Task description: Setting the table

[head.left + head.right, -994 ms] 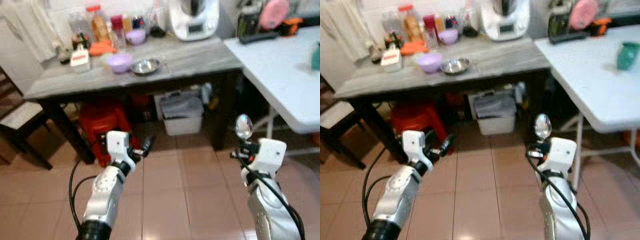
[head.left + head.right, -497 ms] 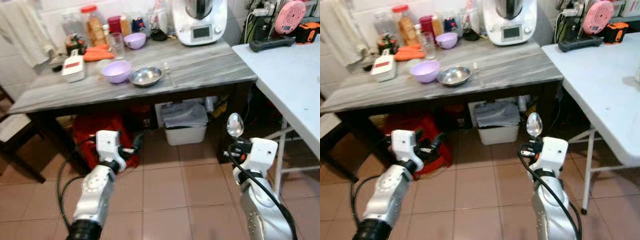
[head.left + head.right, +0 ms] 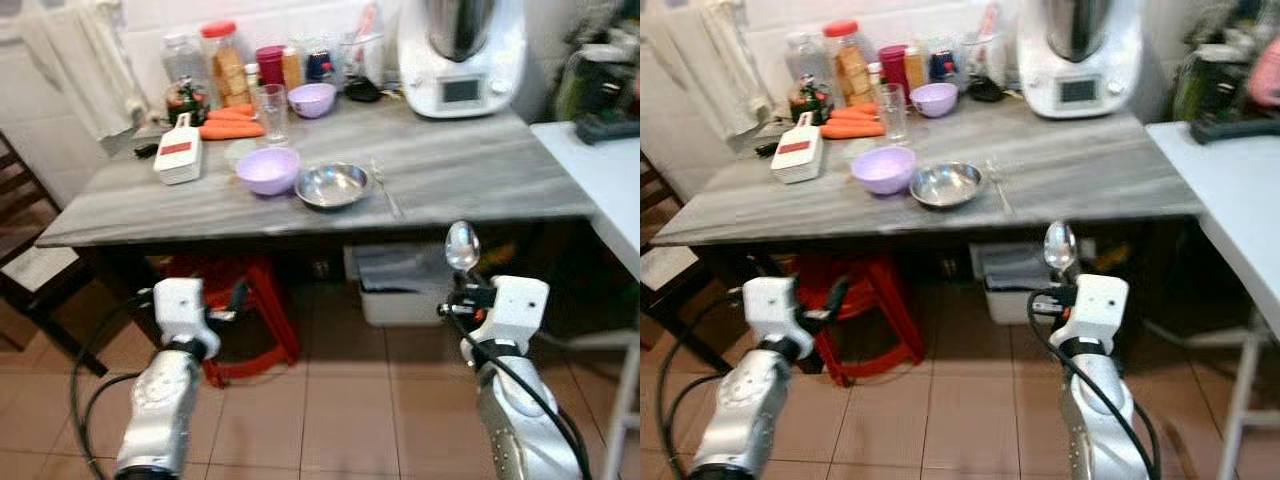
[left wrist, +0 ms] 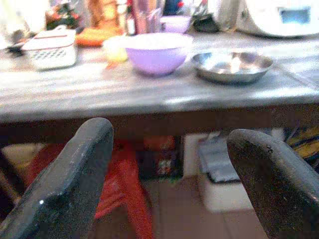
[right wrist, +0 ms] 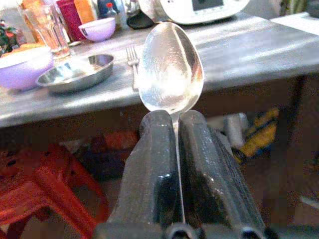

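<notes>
Two silver arms reach forward over the tiled floor (image 3: 330,420) in front of a grey wooden table (image 3: 470,175). At about 4 o'clock in the head view, the right gripper (image 5: 172,127) has its black fingers pressed tight together on the handle of a spoon (image 3: 461,246), whose shiny bowl stands upright above the fingertips, below the table's front edge. At about 8 o'clock the left gripper (image 4: 169,149) hangs low with its two fingers (image 4: 70,184) spread wide apart and nothing between them, just in front of a red stool (image 3: 255,320) under the table. On the tabletop toward 12 o'clock, a lilac bowl (image 3: 268,169) sits just beside a steel dish (image 3: 334,184), and a fork (image 5: 133,62) lies at the dish's 3 o'clock side. Behind them stand a drinking glass (image 3: 270,110), carrots (image 3: 232,128), a smaller purple bowl (image 3: 312,98) and a row of jars (image 3: 225,70); a white grater box (image 3: 179,160) lies at 10 o'clock. A white kitchen machine (image 3: 460,55) stands at 1 o'clock, and a white plastic bin (image 3: 405,290) rests on the floor beneath the table
</notes>
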### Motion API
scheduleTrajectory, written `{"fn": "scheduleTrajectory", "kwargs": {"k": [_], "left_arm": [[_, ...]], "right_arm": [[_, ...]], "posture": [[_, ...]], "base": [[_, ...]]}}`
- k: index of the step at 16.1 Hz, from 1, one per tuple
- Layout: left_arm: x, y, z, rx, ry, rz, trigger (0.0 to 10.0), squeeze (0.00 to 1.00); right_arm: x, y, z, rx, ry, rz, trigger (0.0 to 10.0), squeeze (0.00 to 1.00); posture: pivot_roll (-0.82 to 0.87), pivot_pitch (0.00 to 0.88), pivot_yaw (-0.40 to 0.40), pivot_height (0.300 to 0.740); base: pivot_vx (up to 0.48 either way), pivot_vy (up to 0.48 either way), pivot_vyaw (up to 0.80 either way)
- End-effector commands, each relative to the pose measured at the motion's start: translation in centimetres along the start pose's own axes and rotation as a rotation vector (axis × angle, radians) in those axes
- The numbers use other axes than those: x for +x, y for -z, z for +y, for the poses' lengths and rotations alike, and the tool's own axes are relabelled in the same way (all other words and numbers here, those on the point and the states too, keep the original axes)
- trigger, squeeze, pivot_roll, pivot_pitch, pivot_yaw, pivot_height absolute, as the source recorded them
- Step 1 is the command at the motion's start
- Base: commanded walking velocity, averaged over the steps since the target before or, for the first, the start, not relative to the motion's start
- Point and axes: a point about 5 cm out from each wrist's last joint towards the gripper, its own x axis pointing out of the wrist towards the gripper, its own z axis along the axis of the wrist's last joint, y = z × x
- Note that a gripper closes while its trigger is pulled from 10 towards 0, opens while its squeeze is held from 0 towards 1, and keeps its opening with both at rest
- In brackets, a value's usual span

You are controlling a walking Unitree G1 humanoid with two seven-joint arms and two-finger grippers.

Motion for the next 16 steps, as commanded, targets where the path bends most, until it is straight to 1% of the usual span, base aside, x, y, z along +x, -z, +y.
{"fn": "scheduleTrajectory", "kwargs": {"k": [1,2,6,7,10,14,16], "left_arm": [[-0.2,0.2,0.0,0.014,0.002,0.019,10.0,0.00],[-0.2,0.3,-0.3,0.004,0.022,0.023,10.0,0.00],[0.0,0.2,-0.5,-0.004,0.042,0.028,10.0,0.00],[0.1,0.2,-0.8,-0.009,0.055,0.029,10.0,0.00],[0.1,0.3,-1.2,-0.016,0.068,0.034,10.0,0.00],[-0.2,0.4,-1.3,-0.018,0.070,0.039,10.0,0.00],[-0.4,0.5,-1.4,-0.034,0.070,0.038,10.0,0.00]], "right_arm": [[0.2,-0.3,0.1,-0.001,-0.003,-0.018,10.0,0.00],[0.2,-0.3,0.1,0.002,0.006,-0.017,10.0,0.00],[0.1,-0.2,-0.2,0.006,0.038,-0.019,10.0,0.00],[0.0,-0.1,-0.3,0.023,0.052,-0.010,10.0,0.00],[0.0,-0.1,-0.3,0.025,0.054,-0.013,10.0,0.00],[0.1,-0.1,-0.2,0.026,0.051,-0.014,10.0,0.00],[0.2,-0.2,-0.2,0.021,0.047,-0.014,10.0,0.00]], "posture": [[-0.14,0.000,0.131,0.740],[-0.14,0.000,0.134,0.740],[-0.14,0.000,0.143,0.740],[-0.15,0.000,0.145,0.740],[-0.15,0.000,0.146,0.740],[-0.14,0.000,0.141,0.740],[-0.14,0.000,0.139,0.740]], "base": [[0.442,0.000,0.45],[0.439,0.000,0.00],[0.419,0.000,0.00],[0.420,0.000,0.00],[0.420,0.000,-0.80],[0.416,0.000,0.00],[0.379,0.000,0.00]]}}
